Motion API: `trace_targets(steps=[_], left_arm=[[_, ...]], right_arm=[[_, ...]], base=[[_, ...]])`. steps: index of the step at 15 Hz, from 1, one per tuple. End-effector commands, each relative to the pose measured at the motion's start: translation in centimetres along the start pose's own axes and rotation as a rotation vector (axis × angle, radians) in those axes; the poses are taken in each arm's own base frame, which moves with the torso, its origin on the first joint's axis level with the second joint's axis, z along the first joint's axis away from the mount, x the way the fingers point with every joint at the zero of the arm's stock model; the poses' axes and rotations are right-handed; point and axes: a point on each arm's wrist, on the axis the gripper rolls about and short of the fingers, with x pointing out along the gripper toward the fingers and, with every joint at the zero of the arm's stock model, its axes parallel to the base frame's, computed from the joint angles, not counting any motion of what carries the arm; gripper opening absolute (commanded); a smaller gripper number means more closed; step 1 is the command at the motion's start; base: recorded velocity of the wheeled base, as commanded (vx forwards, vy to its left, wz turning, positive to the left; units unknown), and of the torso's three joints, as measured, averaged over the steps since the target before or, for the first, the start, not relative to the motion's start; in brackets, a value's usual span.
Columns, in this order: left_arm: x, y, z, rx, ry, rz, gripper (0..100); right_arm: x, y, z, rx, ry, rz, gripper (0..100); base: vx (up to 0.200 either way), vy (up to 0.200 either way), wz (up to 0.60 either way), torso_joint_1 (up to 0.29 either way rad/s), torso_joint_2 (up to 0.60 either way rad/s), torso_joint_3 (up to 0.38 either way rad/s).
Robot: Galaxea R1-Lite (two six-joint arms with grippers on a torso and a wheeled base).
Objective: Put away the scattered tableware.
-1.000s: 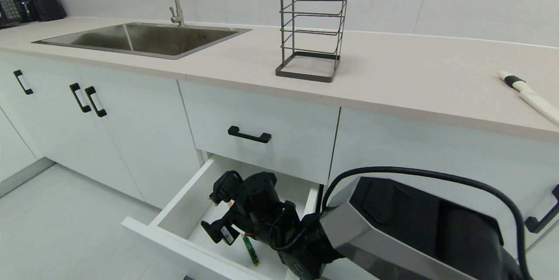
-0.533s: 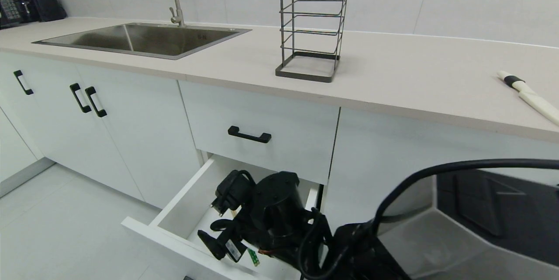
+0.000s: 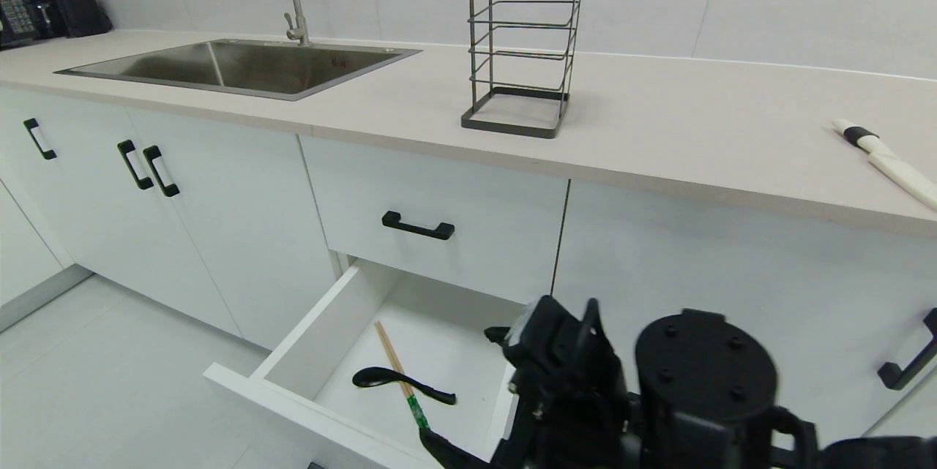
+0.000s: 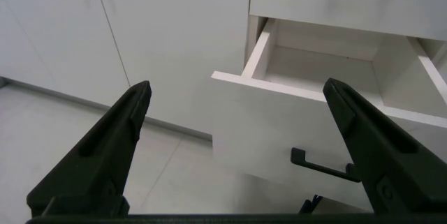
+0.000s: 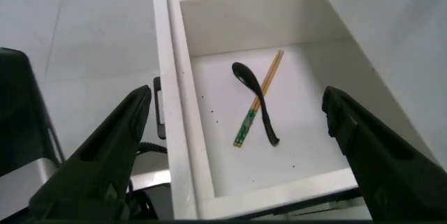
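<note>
Knife [image 3: 888, 160] by bench [image 3: 695, 110] right edge: probably light, stiff, slick; pinch handle near black band (skip blade). Left gripper [image 4: 237, 86], right gripper [image 5: 236, 95] jaws spread, empty.

The head view looks down across the counter [image 3: 659, 118]; both wrist views face the open drawer [image 3: 315, 341] it shares.

The open white drawer [image 3: 322, 341] [image 5: 183, 77] under the counter is holding 2 wooden chopsticks with green ends [image 3: 389, 352] [image 5: 269, 72] on its floor, with 1 black spoon [image 3: 424, 389] [image 5: 263, 110] crossing them. The pale beige countertop [image 3: 659, 118] is carrying 1 dark wire rack [image 3: 510, 128] standing upright near its middle. 1 cream knife with a black band [image 3: 889, 162] is lying near its right end, well apart from the rack.
</note>
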Motion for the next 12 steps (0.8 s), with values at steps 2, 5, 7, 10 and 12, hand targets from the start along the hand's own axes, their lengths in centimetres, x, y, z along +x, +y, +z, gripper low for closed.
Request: trace_targets(steps=[2,5,7,10,12], left_arm=[[0.0,0.0,0.0,0.0,0.001,0.0,100],[0.0,0.0,0.0,0.0,0.001,0.0,100],[0.0,0.0,0.0,0.0,0.001,0.0,100],[0.0,0.0,0.0,0.0,0.001,0.0,100],[0.0,0.0,0.0,0.0,0.001,0.0,100]], right_arm=[[-7.0,-0.7,0.7,0.014,-0.089,-0.016,100],[-10.9,-2.5,-0.3,0.033,-0.117,-0.093,100],[-14.6,-4.9,-0.3,0.034,-0.192,-0.189,100],[-21.0,-5.0,-2.7,0.04,-0.294,-0.342,100],[-24.5,-4.0,-4.1,0.033,-0.376,-0.483,100]], base=[[0.0,0.0,0.0,0.0,0.0,0.0],[0.0,0.0,0.0,0.0,0.0,0.0],[0.0,0.0,0.0,0.0,0.0,0.0],[0.0,0.0,0.0,0.0,0.0,0.0],[0.0,0.0,0.0,0.0,0.0,0.0]])
